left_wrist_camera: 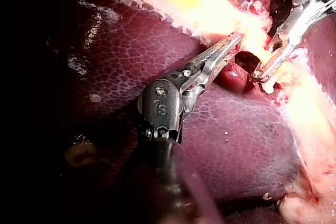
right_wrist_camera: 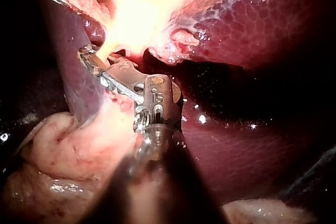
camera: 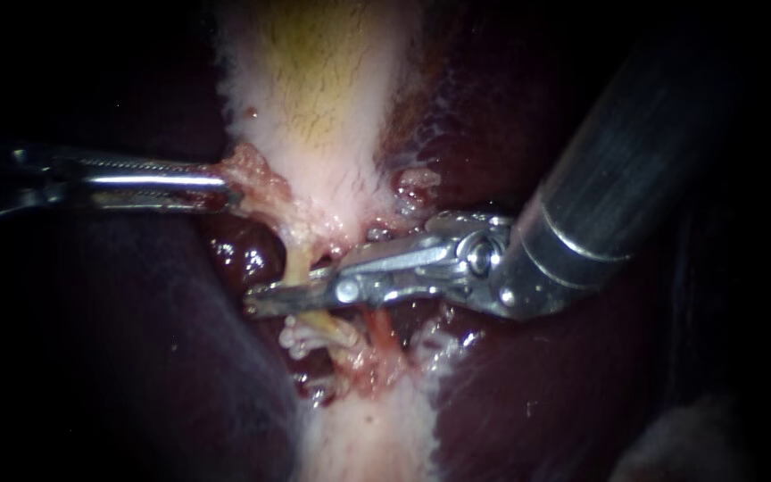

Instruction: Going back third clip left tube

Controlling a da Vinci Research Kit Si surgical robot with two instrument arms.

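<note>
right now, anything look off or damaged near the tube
Nothing clearly wrong: the left instrument holds the ragged edge of the gallbladder, and the right instrument lies across the yellowish tube.

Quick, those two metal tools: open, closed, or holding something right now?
Left instrument: shut on the edge of the gallbladder.
Right instrument: open, with the left tube between its jaws, not clamped.
</note>
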